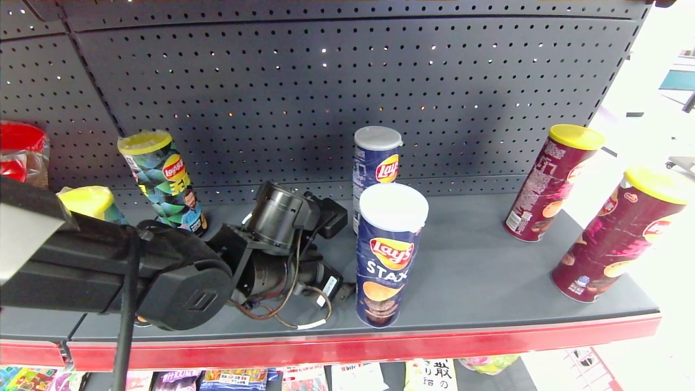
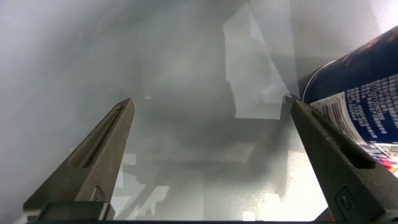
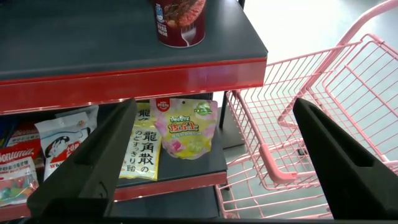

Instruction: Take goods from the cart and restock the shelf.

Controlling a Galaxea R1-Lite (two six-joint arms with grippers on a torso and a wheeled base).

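Left fingers (image 2: 99, 162) wide apart, empty, blue can (image 2: 367, 99) beside. Right fingers (image 3: 93, 162) wide apart, empty, near cart (image 3: 273, 163).

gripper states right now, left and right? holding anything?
Left gripper: open, holding nothing, beside the blue cylindrical chip can.
Right gripper: open, holding nothing.

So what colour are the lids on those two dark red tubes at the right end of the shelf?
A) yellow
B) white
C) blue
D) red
A: the rear dark red tube and the front dark red tube both have yellow lids. The pale lids are on the front blue tube and the rear blue tube in the middle.
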